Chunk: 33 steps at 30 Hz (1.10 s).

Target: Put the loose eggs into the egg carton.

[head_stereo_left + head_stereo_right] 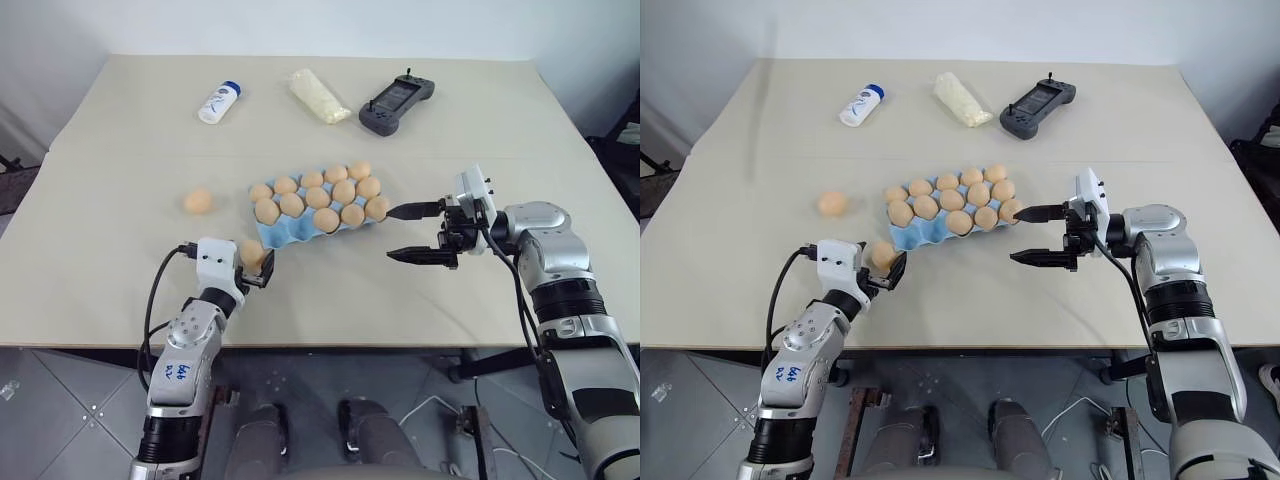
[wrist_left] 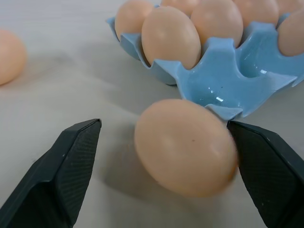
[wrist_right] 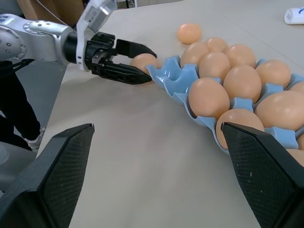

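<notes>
The light blue egg carton [image 1: 284,233] lies mid-table, with eggs in nearly all its cups and two bare cups at its near left corner [image 2: 223,85]. One loose egg [image 1: 252,253] rests on the table right against that corner. My left gripper [image 1: 256,264] is open around it: one finger [image 2: 266,171] touches the egg [image 2: 185,145], and the other finger [image 2: 71,166] stands apart. A second loose egg [image 1: 198,201] lies alone to the left of the carton. My right gripper [image 1: 391,235] hangs open and empty just right of the carton, pointing at it.
Along the far side of the table lie a white bottle [image 1: 220,102], a pale oblong packet [image 1: 319,96] and a dark grey controller [image 1: 396,104]. The table's front edge runs under my left forearm.
</notes>
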{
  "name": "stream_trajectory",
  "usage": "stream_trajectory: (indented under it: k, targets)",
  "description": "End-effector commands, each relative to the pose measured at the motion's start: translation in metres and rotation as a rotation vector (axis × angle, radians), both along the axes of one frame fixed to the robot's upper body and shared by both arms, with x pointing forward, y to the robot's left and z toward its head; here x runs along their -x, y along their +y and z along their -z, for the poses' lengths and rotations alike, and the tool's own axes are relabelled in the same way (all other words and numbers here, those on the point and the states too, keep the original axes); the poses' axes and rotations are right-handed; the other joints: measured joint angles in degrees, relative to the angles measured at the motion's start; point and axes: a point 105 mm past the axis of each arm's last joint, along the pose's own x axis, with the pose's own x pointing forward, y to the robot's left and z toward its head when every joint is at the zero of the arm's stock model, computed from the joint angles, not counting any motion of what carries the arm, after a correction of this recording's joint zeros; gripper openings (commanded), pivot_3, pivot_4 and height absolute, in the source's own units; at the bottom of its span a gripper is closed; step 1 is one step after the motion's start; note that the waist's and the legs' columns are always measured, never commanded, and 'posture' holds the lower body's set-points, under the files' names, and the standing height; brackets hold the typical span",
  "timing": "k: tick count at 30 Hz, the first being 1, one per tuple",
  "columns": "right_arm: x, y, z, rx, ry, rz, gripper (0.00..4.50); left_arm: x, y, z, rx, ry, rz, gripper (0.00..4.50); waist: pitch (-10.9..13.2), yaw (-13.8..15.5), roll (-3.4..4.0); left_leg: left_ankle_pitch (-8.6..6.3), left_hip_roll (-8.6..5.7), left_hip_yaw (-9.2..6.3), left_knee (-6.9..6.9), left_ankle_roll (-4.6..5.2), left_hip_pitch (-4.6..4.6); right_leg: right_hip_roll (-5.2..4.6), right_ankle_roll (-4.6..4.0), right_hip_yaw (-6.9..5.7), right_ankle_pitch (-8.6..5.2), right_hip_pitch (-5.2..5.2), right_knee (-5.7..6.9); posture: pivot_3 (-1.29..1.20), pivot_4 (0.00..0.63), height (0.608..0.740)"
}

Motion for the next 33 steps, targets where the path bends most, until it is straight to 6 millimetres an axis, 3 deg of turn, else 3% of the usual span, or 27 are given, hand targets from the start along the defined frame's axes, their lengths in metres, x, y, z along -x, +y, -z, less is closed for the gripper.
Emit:
stream_trajectory:
  k: [1,6,12,17,21,25,29,33]
  targets:
    - [0.001,-0.001,-0.015,-0.019,-0.055,-0.012,4.50,-0.002,-0.003,-0.010,-0.016,-0.039,0.030,3.62,0.00,0.10,0.00,0.00,0.00,0.00,0.00,0.00,0.00,-0.01,0.00,0.00,0.00,0.00,0.00,0.00,0.150,0.740]
    - [0.000,-0.002,-0.015,-0.016,-0.058,-0.002,4.50,0.003,-0.003,-0.011,-0.019,-0.028,0.050,2.19,0.00,0.44,0.00,0.00,0.01,0.00,-0.04,-0.01,-0.01,0.00,0.00,0.00,0.00,-0.01,-0.03,0.00,0.150,0.740]
    - [0.001,-0.004,-0.015,-0.014,-0.059,0.004,4.50,0.025,0.004,-0.025,-0.023,-0.029,0.088,2.00,0.00,0.46,0.00,-0.01,0.02,0.00,-0.06,-0.02,-0.01,-0.01,0.00,0.00,0.00,-0.02,-0.04,0.00,0.150,0.740]
    - [0.000,-0.007,-0.017,-0.019,-0.064,0.013,4.50,0.043,0.013,-0.063,0.038,-0.055,0.151,1.98,0.00,0.49,0.00,-0.01,0.02,-0.03,-0.06,-0.03,-0.01,-0.02,-0.02,-0.01,-0.01,-0.01,-0.04,0.00,0.150,0.740]
    - [-0.002,-0.007,-0.019,-0.030,-0.070,0.018,4.50,0.035,0.008,-0.090,0.039,-0.100,0.201,1.98,0.01,0.69,0.00,0.02,0.00,-0.06,-0.04,-0.05,0.01,-0.01,-0.03,-0.04,0.00,0.03,-0.02,0.00,0.150,0.740]
    - [-0.003,-0.006,-0.020,-0.035,-0.076,0.020,4.50,0.017,-0.019,-0.105,0.050,-0.142,0.294,1.98,0.00,0.82,0.00,0.02,-0.05,-0.12,0.04,-0.04,-0.03,-0.04,-0.02,-0.11,0.00,0.07,-0.04,0.00,0.150,0.740]
    - [-0.003,-0.005,-0.021,-0.039,-0.081,0.022,4.50,0.000,-0.048,-0.101,0.052,-0.149,0.396,1.98,0.00,0.82,0.00,0.02,-0.04,-0.11,0.02,-0.05,-0.03,0.00,-0.01,-0.11,0.01,0.07,-0.07,0.00,0.150,0.740]
    - [-0.003,-0.007,-0.021,-0.038,-0.086,0.029,4.50,-0.021,-0.064,-0.085,0.041,-0.110,0.434,1.98,0.01,0.59,0.01,0.03,0.00,-0.07,0.01,-0.08,-0.04,0.07,-0.01,-0.09,0.00,0.00,-0.03,0.00,0.150,0.740]
